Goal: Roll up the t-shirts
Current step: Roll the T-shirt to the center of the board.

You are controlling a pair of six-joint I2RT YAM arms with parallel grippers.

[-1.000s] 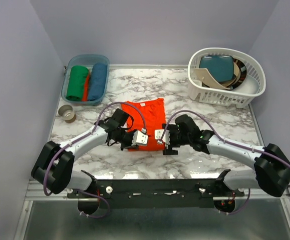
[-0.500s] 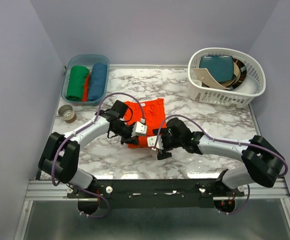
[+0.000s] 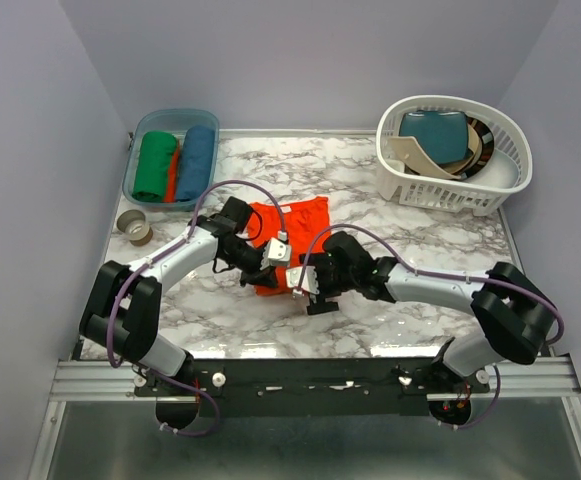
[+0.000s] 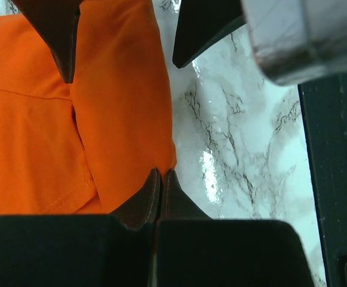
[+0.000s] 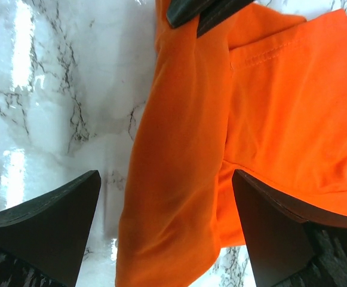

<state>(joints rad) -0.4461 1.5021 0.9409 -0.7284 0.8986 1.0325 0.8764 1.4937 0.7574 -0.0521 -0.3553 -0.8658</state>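
An orange-red t-shirt lies folded on the marble table, and its near edge is raised into a thick fold. My left gripper is shut, pinching the left end of that fold by its corner. From the right, my right gripper stands open. Its fingers straddle the fold without touching it. In the right wrist view, the left gripper's shut tips show at the fold's far end.
A blue bin at the back left holds rolled green, red and blue shirts. A white basket at the back right holds dishes and boards. A tape roll lies near the left edge. The front rail runs close behind both arms.
The left gripper moved slightly away from the near edge, and the right one to the left. The shirt's near edge has hardly moved, and the orange patch looks about as long.
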